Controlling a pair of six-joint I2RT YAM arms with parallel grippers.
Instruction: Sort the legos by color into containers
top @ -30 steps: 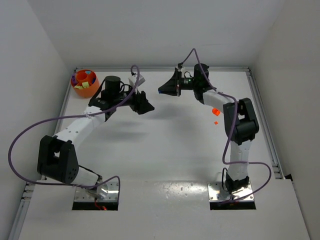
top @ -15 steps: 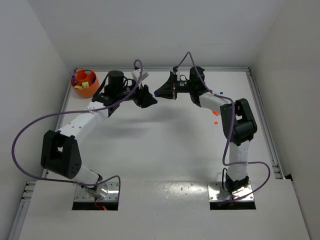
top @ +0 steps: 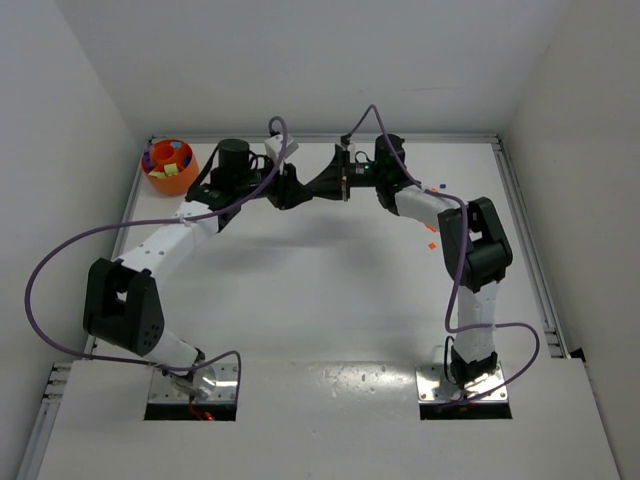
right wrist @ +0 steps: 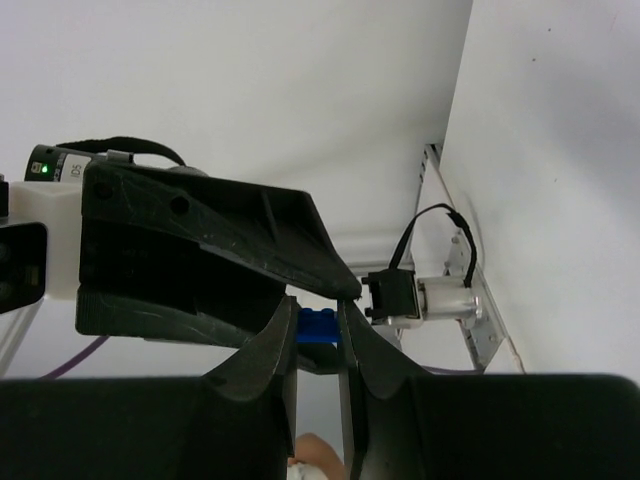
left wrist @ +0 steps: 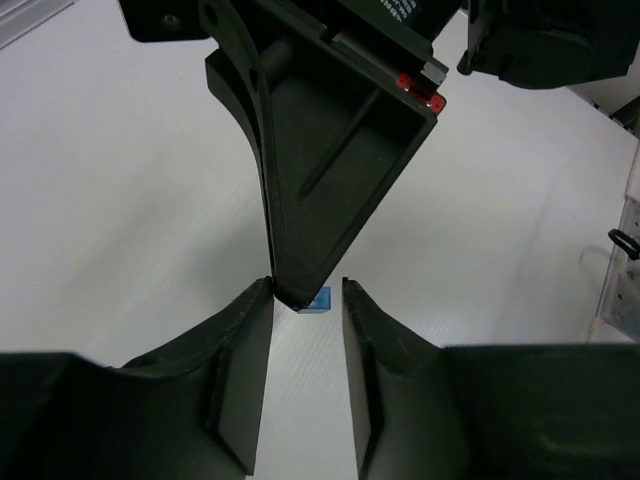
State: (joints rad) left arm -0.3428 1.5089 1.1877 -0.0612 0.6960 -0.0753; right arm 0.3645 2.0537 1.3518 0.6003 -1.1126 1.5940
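Note:
My two grippers meet tip to tip above the far middle of the table. My right gripper [top: 322,184] [right wrist: 318,322] is shut on a small blue lego [right wrist: 318,328]. My left gripper [top: 300,190] [left wrist: 308,290] stands open, its jaws narrow. In the left wrist view the blue lego [left wrist: 320,298] and the tip of a right finger [left wrist: 300,280] sit between its fingertips, with a gap on the right side. The orange bowl [top: 170,166] at the far left holds several legos of mixed colours.
Loose legos lie under the right arm: two orange-red ones [top: 432,228] [top: 431,244] and a blue one [top: 438,186]. A metal rail [top: 520,200] borders the table on the right, another [top: 130,210] on the left. White walls close in on three sides.
Both arms have swung toward each other until the grippers meet at the far middle. My left gripper's jaws have narrowed. The right gripper has kept its grip on the blue lego.

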